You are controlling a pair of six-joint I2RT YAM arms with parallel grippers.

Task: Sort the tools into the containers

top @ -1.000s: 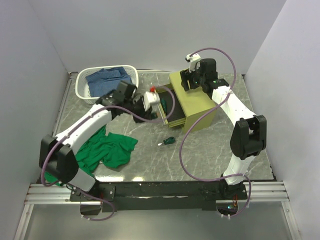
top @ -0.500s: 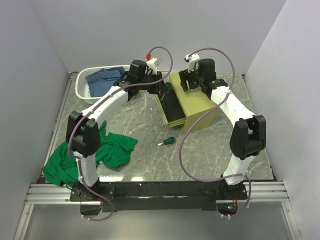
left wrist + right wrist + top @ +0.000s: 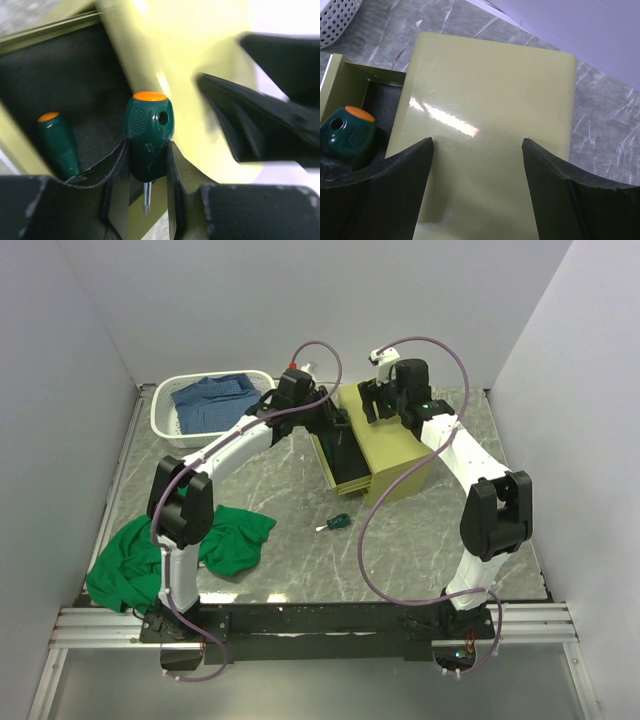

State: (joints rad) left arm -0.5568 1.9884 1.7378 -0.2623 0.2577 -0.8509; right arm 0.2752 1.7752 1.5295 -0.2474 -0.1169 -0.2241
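My left gripper (image 3: 325, 420) is shut on a stubby green screwdriver with an orange cap (image 3: 149, 125) and holds it over the open drawer (image 3: 340, 455) of the olive-yellow tool chest (image 3: 395, 445). Another green-handled screwdriver (image 3: 57, 142) lies in the drawer's dark lining. A third stubby screwdriver (image 3: 337, 522) lies on the marble table in front of the chest. My right gripper (image 3: 477, 142) is open and empty just above the chest's top (image 3: 490, 90), at its far end (image 3: 378, 400). The held screwdriver also shows in the right wrist view (image 3: 347, 132). The hammer and the hex keys are out of view.
A white lattice basket (image 3: 165, 415) holding blue cloth stands at the back left. A green cloth (image 3: 190, 550) lies crumpled at the front left. White walls close in the back and both sides.
My left arm has swung from mid-table back and right, carrying the screwdriver over the open drawer. The right arm has not moved.
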